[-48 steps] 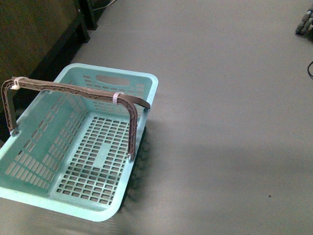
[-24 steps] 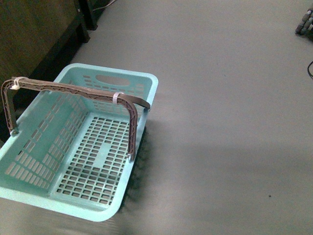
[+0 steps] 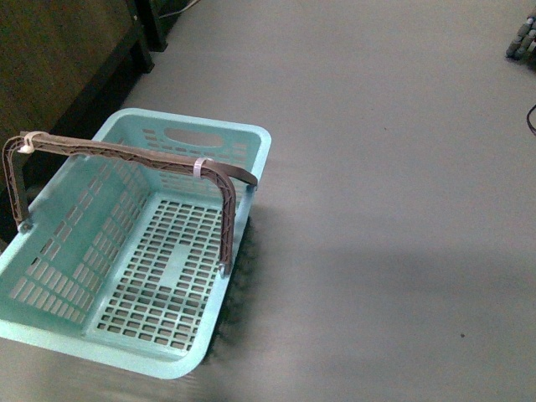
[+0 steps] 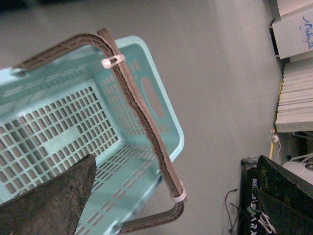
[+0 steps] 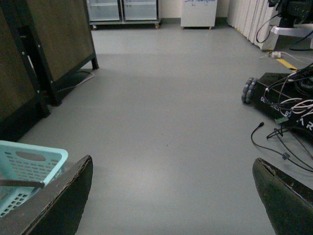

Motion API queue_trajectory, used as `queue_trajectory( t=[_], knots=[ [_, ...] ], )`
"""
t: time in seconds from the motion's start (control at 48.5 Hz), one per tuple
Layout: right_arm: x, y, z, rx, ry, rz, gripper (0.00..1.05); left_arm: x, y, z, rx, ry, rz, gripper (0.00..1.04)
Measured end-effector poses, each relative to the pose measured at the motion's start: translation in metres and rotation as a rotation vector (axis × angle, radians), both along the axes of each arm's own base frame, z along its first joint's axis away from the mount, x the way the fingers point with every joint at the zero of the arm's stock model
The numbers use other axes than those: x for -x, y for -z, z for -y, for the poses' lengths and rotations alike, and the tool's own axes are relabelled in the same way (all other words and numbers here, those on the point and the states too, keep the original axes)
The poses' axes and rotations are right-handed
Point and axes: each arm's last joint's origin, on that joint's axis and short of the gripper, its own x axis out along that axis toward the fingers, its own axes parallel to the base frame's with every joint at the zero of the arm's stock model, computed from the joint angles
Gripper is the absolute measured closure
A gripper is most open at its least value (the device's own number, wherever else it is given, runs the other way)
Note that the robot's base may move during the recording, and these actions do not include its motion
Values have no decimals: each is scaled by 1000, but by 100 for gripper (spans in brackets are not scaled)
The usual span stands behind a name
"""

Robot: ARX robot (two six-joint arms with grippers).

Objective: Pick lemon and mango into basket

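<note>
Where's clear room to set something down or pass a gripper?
The basket is empty, open either side of its raised handle. Gray floor to its right is bare. Tight under the handle and by the dark cabinet.

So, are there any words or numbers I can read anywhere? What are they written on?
"ARX": white letters on the black machine, seen in the left wrist view.
Small white print next to it on the same machine: too blurred to read.
Blue scribble on the white box: too blurred to read.
The basket: no writing on it that I can see.
</note>
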Motion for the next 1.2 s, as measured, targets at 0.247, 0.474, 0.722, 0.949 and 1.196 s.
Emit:
queue_trajectory(
  t=[0.247, 0.474, 0.722, 0.949, 1.196],
  knots=[
    [0, 0, 0, 0, 0, 0, 9, -60, 52, 44, 66, -9, -175, 7],
    [0, 0, 0, 0, 0, 0, 9, -108, 74, 73, 122, -14, -195, 7],
    [0, 0, 0, 0, 0, 0, 9, -132, 86, 79, 147, -20, -194, 7],
    [0, 0, 0, 0, 0, 0, 9, -151, 99, 64, 180, -66, -183, 7],
    [0, 0, 0, 0, 0, 0, 9, -172, 105, 47, 215, -100, -192, 52]
  ],
)
